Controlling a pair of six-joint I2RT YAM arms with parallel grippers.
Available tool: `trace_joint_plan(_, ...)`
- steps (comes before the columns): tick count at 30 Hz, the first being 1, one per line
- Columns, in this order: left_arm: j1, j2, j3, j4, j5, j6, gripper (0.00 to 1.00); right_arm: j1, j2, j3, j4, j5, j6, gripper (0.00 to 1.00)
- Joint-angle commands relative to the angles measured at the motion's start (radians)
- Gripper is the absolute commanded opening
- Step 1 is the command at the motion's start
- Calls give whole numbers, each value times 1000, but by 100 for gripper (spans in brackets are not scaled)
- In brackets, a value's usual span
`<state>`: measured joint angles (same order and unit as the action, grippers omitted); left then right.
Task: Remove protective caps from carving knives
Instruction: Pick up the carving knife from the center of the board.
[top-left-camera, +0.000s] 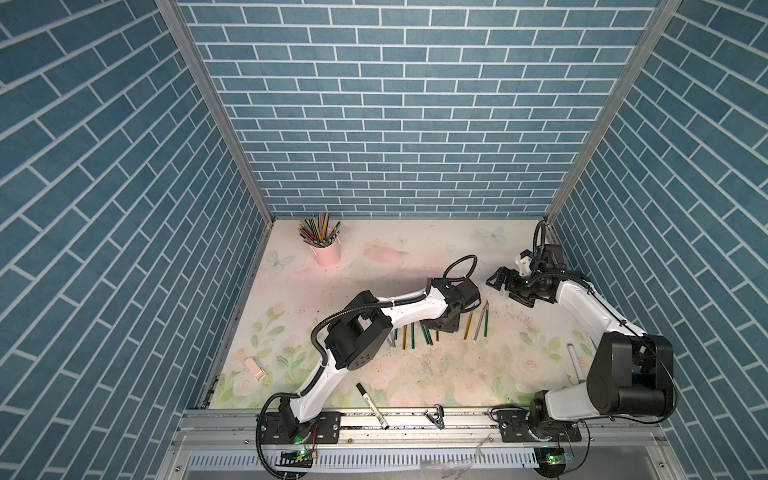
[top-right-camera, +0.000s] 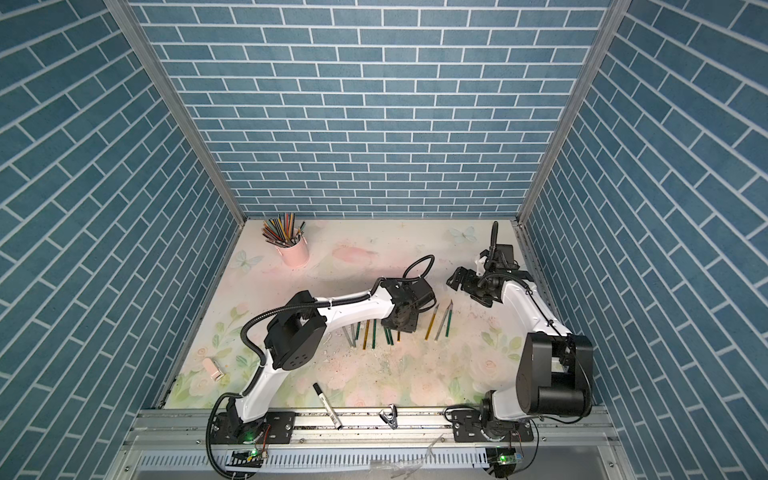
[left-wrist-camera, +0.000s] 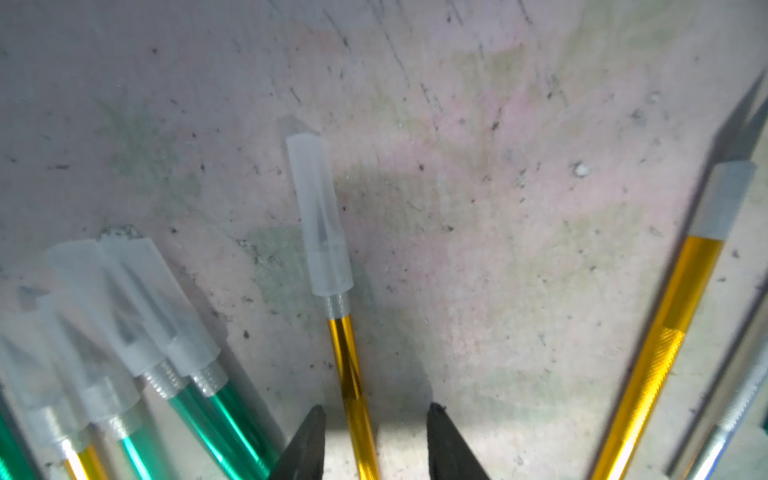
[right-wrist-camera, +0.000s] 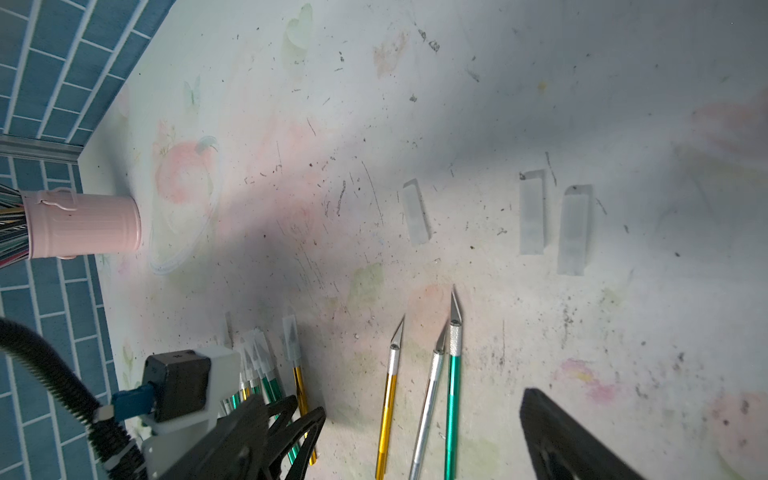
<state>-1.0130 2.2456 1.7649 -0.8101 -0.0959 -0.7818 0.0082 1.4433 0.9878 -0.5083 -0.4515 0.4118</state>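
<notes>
Marker pen (top-left-camera: 372, 405) lies at 6 o'clock on the table (top-left-camera: 436, 374) edge. Mid-table, left gripper (left-wrist-camera: 376, 408) straddles gold knife (left-wrist-camera: 343, 345) handle, jaws part-open, gaps both sides, gripping nothing; cap (left-wrist-camera: 320, 216) on the blade. Capped knives (left-wrist-camera: 195, 399) at its 9 o'clock, three bare knives (right-wrist-camera: 430, 386) at 3. Loose caps (right-wrist-camera: 532, 212) beyond. Right gripper (top-left-camera: 509, 291), 2 o'clock, gapes wide, empty. Pink cup (top-left-camera: 328, 251), 11 o'clock.

arms (top-left-camera: 415, 309) wear white shells, black joints, ribbed black cables (right-wrist-camera: 54, 372); the left hand (left-wrist-camera: 376, 409) has black fingers (left-wrist-camera: 305, 449).
</notes>
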Motion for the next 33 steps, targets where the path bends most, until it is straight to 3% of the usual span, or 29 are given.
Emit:
trace_joint_plan(1, -3, 29, 20, -20, -16, -3, 40, 2, -20, 0, -5, -24, -4, 96)
trace_joint_plan(14, -2, 41, 2, -18, -19, 7, 27, -7, -4, 0, 16, -66, 16, 96)
trace_joint_plan(20, -2, 31, -20, -6, -16, 14, 11, -8, -4, 6, 7, -64, 14, 96)
trace_joint_plan(25, -1, 3, -27, 3, -19, 38, 4, -8, -9, 23, -18, -45, -3, 95)
trace_joint_plan(33, 10, -125, -73, 88, 14, 125, 3, -7, -28, 65, -59, -31, -22, 94)
